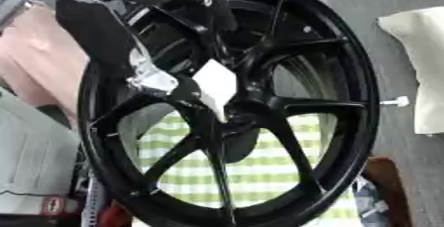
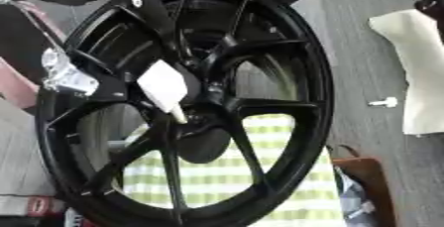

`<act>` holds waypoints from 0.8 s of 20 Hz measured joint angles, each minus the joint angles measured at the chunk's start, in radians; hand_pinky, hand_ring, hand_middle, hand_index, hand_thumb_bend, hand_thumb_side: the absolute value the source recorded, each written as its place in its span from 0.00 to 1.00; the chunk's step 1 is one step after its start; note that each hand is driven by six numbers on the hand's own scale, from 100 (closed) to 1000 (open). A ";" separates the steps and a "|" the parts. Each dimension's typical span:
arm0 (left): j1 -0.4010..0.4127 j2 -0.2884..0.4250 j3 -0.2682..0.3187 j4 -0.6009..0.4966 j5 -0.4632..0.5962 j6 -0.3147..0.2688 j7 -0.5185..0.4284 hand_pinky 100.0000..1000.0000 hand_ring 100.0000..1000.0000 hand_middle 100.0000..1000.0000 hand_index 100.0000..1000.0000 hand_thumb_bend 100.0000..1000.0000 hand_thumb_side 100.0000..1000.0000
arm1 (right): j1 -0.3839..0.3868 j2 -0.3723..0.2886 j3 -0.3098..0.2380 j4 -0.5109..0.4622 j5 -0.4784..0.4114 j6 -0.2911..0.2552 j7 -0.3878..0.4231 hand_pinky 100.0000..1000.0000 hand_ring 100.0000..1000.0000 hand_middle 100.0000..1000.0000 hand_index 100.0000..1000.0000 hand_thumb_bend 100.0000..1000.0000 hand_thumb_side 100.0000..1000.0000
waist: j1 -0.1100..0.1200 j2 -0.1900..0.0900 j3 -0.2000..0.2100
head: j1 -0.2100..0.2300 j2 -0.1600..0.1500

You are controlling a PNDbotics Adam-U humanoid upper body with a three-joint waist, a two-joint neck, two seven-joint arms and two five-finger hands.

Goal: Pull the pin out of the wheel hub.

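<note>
Left eye view
Wheel: a black spoked wheel (image 1: pixel 234 102) lies flat and fills most of the picture, its rim reaching from the top edge to the bottom edge.
Hub: the wheel hub (image 1: pixel 227 117) sits where the spokes meet, just below the middle.
Pin: a white pin (image 1: pixel 217 88) with a broad diamond-shaped head and a narrow tip pointing down into the hub; the tip touches the hub.
Left hand: the black and silver left hand (image 1: pixel 152 75) comes in from the upper left, in front of the spokes, its fingers curled round the white head of the pin.
Under the wheel: a green and white checked cloth (image 1: pixel 260 166) shows through the lower spokes.
Worktop: grey worktop (image 1: pixel 399 62) lies to the right of the wheel.
On the worktop: a cream cloth (image 1: pixel 422 62) at the right edge, and a small white peg-like piece (image 1: pixel 395 102) just beside it, apart from the rim.

Right eye view
Wheel: the same wheel sits further left, with its left rim still in view.
Pin: the white head lies above and left of the hub, the tip down at the hub.
Left hand: only its silver part at the left edge and dark fingers by the pin show.
Right hand: cannot tell; only a dark shape shows at the upper right corner.
Lower right: a brown object (image 2: pixel 368 181) stands beside the rim.
</note>
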 measured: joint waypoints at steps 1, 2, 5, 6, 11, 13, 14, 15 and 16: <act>0.001 -0.002 -0.005 0.006 -0.001 -0.002 -0.001 0.94 0.88 0.84 0.92 0.38 0.48 | 0.000 0.002 0.000 0.001 0.000 0.000 0.000 0.87 0.67 0.46 0.59 0.19 0.21 | -0.001 0.000 0.000 | 0.002 0.000; 0.002 -0.005 -0.011 0.012 -0.001 -0.004 -0.001 0.94 0.87 0.84 0.92 0.38 0.48 | -0.001 0.004 0.000 0.001 0.000 0.000 0.000 0.87 0.67 0.46 0.59 0.19 0.21 | -0.001 0.001 -0.001 | 0.003 0.000; 0.005 -0.010 -0.024 0.028 -0.001 -0.008 -0.003 0.94 0.87 0.83 0.91 0.36 0.49 | -0.004 0.007 0.000 0.002 -0.001 0.002 0.002 0.87 0.67 0.46 0.59 0.19 0.21 | -0.002 0.005 -0.006 | 0.007 0.001; 0.007 -0.013 -0.029 0.032 -0.001 -0.008 -0.003 0.92 0.87 0.83 0.91 0.36 0.49 | -0.006 0.007 0.000 0.003 -0.001 0.002 0.003 0.87 0.67 0.46 0.59 0.19 0.21 | -0.002 0.006 -0.006 | 0.008 0.001; 0.010 -0.018 -0.043 0.048 0.005 -0.007 -0.003 0.91 0.86 0.82 0.91 0.32 0.47 | -0.008 0.011 0.000 0.004 -0.001 0.004 0.004 0.87 0.67 0.46 0.59 0.19 0.21 | -0.002 0.011 -0.011 | 0.015 0.008; 0.012 -0.024 -0.047 0.056 0.006 -0.007 -0.003 0.91 0.85 0.82 0.90 0.32 0.47 | -0.008 0.015 0.000 0.004 -0.002 0.004 0.004 0.87 0.67 0.46 0.59 0.19 0.21 | -0.002 0.012 -0.012 | 0.016 0.008; 0.012 -0.026 -0.049 0.059 0.007 -0.007 -0.003 0.92 0.85 0.82 0.90 0.30 0.48 | -0.008 0.015 0.000 0.004 -0.002 0.004 0.004 0.87 0.67 0.46 0.59 0.19 0.21 | -0.002 0.012 -0.013 | 0.016 0.008; 0.013 -0.027 -0.053 0.061 0.008 -0.007 -0.003 0.92 0.85 0.82 0.90 0.29 0.48 | -0.009 0.015 0.000 0.004 -0.002 0.004 0.004 0.87 0.67 0.46 0.59 0.19 0.22 | -0.002 0.012 -0.013 | 0.017 0.008; 0.014 -0.028 -0.056 0.064 0.009 -0.007 -0.003 0.92 0.85 0.82 0.90 0.28 0.48 | -0.009 0.015 0.000 0.004 -0.003 0.004 0.004 0.87 0.67 0.46 0.59 0.19 0.22 | -0.002 0.013 -0.014 | 0.017 0.008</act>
